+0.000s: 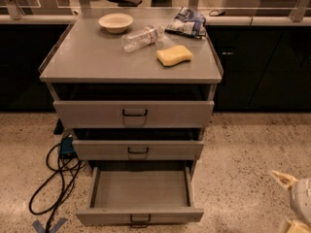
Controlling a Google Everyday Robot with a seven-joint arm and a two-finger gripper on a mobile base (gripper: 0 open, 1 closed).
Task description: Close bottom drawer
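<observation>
The bottom drawer [140,193] of the grey metal cabinet is pulled far out; its wide shallow tray is empty and its small black wire handle [140,220] faces me at the lower edge. My gripper [289,203] shows at the lower right corner, low over the floor, well to the right of the drawer and not touching it. Only its pale fingers and part of its body show.
The middle drawer [138,149] and top drawer [133,113] stand slightly open. On the cabinet top [87,57] lie a bowl [115,22], a plastic bottle [142,37], a yellow sponge [174,55] and a snack bag [187,22]. Black cables [56,178] lie on the speckled floor at left.
</observation>
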